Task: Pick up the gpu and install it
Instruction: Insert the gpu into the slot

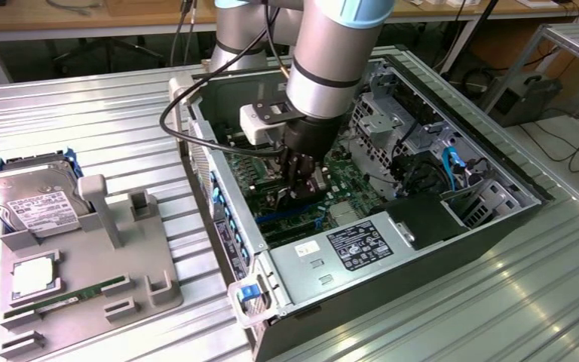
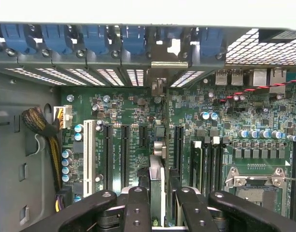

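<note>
My claw (image 2: 157,203) pinches the gpu (image 2: 157,159) on edge, upright over the motherboard (image 2: 133,121) inside the case (image 1: 491,226), so its edge lines up with a slot and its bracket (image 2: 158,84) meets the rear opening.

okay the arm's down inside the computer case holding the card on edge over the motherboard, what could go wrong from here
The gpu, gripped by the pincer, stands edge-on above the motherboard; if it sits slightly off its slot it could jam or scrape nearby components. Its silver bracket might catch the rear slot openings. The arm's cable drapes over the case wall and could snag.
</note>
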